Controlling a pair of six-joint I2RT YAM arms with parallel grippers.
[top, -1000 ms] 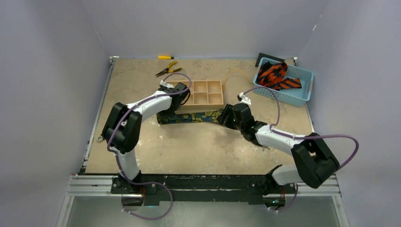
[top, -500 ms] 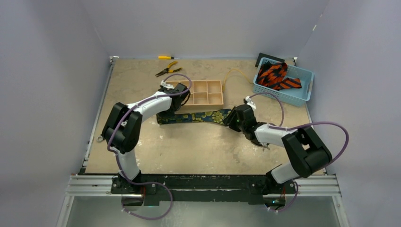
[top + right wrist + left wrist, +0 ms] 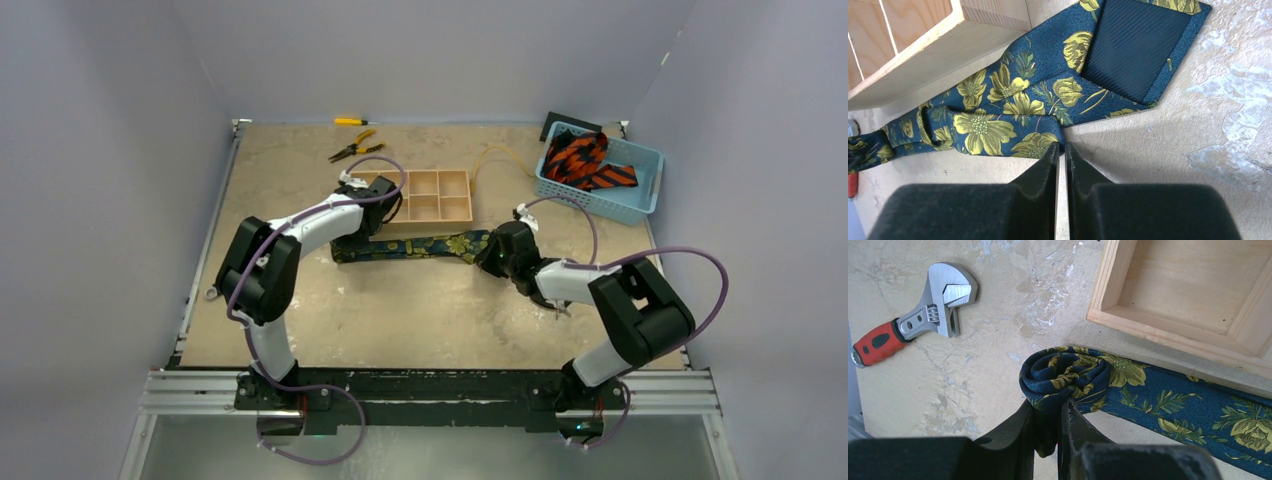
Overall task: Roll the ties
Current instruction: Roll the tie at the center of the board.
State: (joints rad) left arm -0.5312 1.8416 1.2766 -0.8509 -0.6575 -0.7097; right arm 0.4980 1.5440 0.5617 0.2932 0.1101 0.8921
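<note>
A navy tie [image 3: 415, 246] with gold flowers lies stretched along the front of the wooden tray [image 3: 440, 217]. Its narrow end is wound into a small roll [image 3: 1068, 375], and my left gripper [image 3: 1048, 407] is shut on that roll. In the right wrist view the wide end [image 3: 1013, 100] lies lining side up. My right gripper [image 3: 1062, 146] is shut with its tips at the near edge of that wide end. From above, the left gripper [image 3: 372, 218] sits at the tie's left end and the right gripper [image 3: 490, 252] at its right end. Orange-and-black ties [image 3: 585, 160] are heaped in the blue basket [image 3: 605, 207].
An adjustable wrench [image 3: 923, 315] with a red handle lies left of the roll. The tray's wall [image 3: 1168, 330] runs just behind the tie. Pliers [image 3: 355, 148] and a yellow screwdriver [image 3: 350, 121] lie at the back. A thin yellow cord [image 3: 495, 153] curls between tray and basket.
My right gripper has slid a little towards the tie's wide end and closed its jaws from wide open. The right arm has folded in closer. The left arm has held still.
</note>
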